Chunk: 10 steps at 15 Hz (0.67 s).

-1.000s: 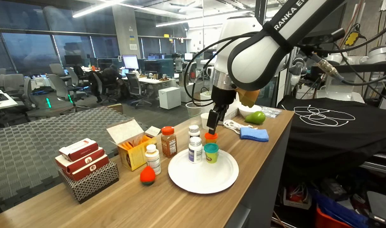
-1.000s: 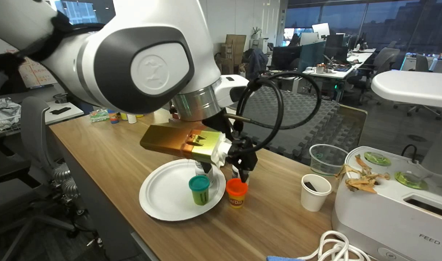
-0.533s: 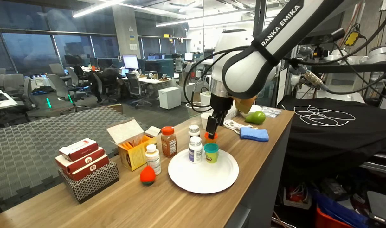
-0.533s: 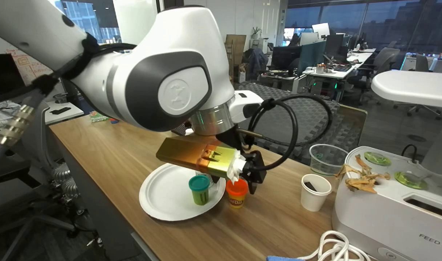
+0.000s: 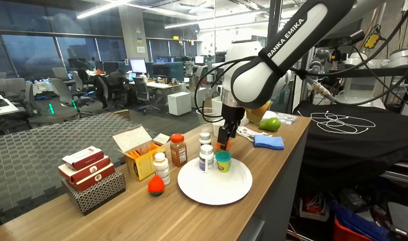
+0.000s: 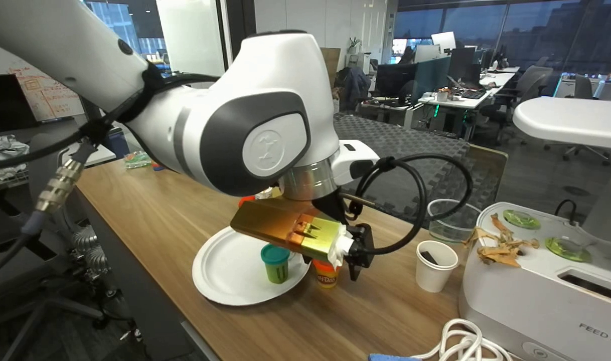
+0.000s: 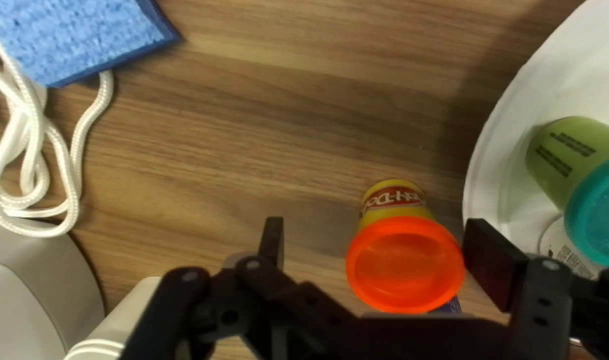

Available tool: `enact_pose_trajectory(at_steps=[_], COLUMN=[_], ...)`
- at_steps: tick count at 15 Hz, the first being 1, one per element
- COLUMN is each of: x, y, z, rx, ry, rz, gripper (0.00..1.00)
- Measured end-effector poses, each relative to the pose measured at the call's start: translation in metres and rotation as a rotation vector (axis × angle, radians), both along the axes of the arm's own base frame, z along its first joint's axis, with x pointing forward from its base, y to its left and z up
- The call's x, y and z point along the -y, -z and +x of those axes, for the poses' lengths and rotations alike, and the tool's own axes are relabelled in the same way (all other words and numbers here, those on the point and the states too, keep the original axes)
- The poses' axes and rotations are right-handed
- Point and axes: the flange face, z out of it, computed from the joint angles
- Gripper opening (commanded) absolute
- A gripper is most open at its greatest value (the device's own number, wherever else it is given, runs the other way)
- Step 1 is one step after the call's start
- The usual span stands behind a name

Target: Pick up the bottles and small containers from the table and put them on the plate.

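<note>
You see an open-plan office with a robotics-lab side — note the white desks (image 6: 456, 104), monitors (image 5: 138, 65), office chairs (image 5: 141, 86) and ceiling strip lights (image 5: 102, 9), a whiteboard (image 6: 59, 100) bearing writing — and, for the lab part, your robot arm (image 5: 252, 82).

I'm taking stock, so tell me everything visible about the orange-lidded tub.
The tub is small and round, apparently plastic: yellow body, red Play-Doh label, and a bright orange, rimmed lid that is on. It stands upright on the table, beside the plate but apart from it. In the wrist view it shows between the open jaws of the tool, closer to one; whether that touches the lid can't be told.
</note>
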Motion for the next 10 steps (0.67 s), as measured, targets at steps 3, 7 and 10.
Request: enact_pose_trajectory(at_steps=[3, 7, 10], x=[0.0004, -0.0003, 0.0], y=[0.0024, 0.0015, 0.0016], z=[0.0032, 0.0057, 0.0057], rx=[-0.004, -0.003, -0.003], ry=[0.002, -0.004, -0.005], rz=[0.014, 0.017, 0.017], gripper=[0.35, 0.27, 0.27])
